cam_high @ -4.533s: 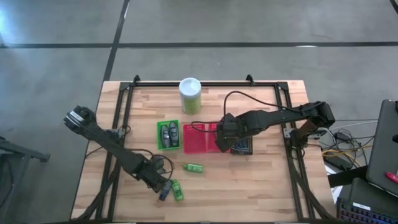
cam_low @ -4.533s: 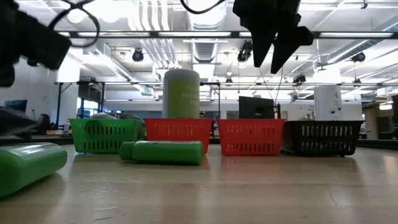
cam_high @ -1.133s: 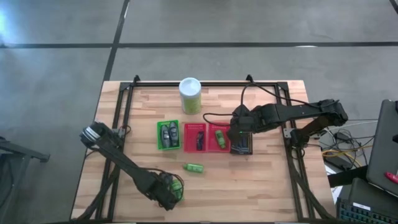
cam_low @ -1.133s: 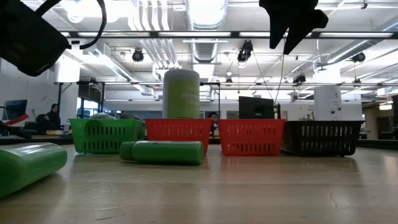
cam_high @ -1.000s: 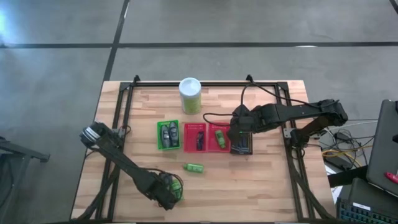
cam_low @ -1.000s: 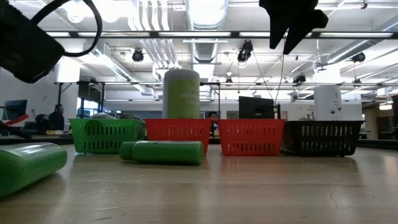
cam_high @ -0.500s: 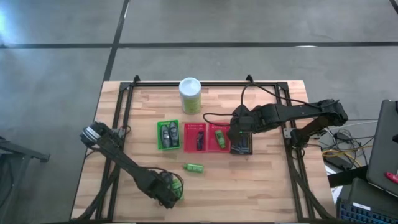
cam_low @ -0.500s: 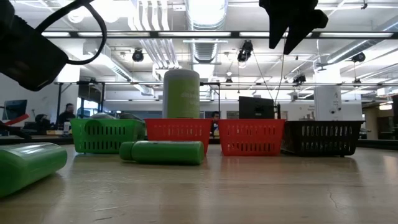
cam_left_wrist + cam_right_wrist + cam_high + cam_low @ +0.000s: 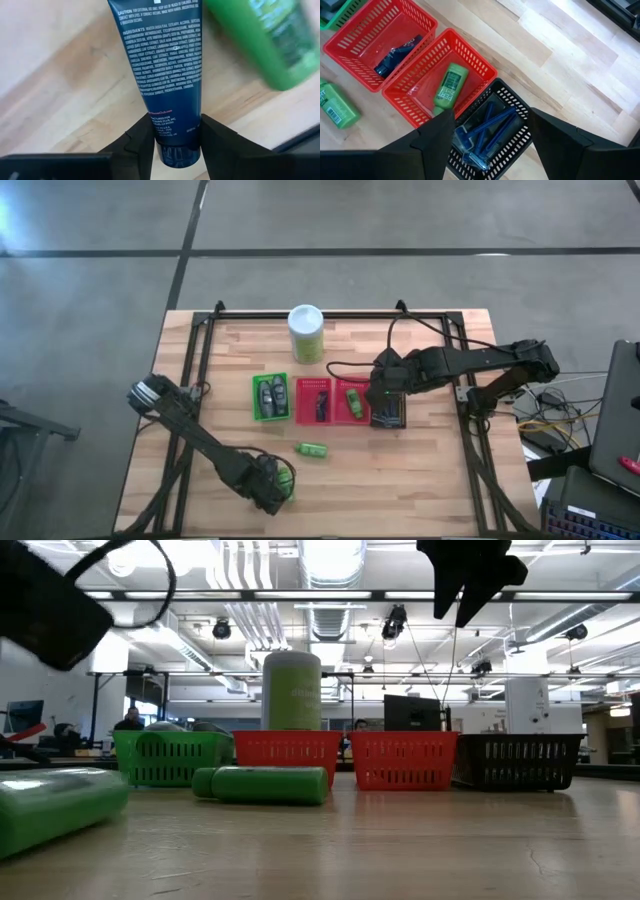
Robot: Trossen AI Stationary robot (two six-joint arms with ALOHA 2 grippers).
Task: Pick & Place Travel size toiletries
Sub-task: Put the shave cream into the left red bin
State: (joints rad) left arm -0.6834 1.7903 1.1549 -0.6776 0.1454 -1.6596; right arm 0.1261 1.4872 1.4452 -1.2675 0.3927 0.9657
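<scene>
- The sorting looks well under way: the green slotted basket [image 9: 269,397] holds two dark grey tubes [image 9: 272,394], the first red slotted basket [image 9: 318,402] holds a dark item, the second red slotted basket [image 9: 443,82] holds a bright green mini bottle [image 9: 449,87], and the black slotted basket [image 9: 490,132] holds blue-handled sticks [image 9: 487,127].
- Left on the wooden table [image 9: 420,470], as far as I can see: one green mini bottle lying alone [image 9: 313,449], plus a green bottle [image 9: 265,37] and a dark blue tube [image 9: 162,60] at the near left edge.
- The left gripper [image 9: 167,142] is down there, its fingers pinching the cap end of the dark blue tube.
- The right gripper [image 9: 487,131] hangs over the black basket, fingers spread, holding nothing.
- The blue tube carries white print: "INGREDIENTS: WATER/AQUA/EAU…"; the rest is too fine to read, and I can make out no brand.
- The tall green white-lidded canister [image 9: 306,332] stands behind the baskets.
</scene>
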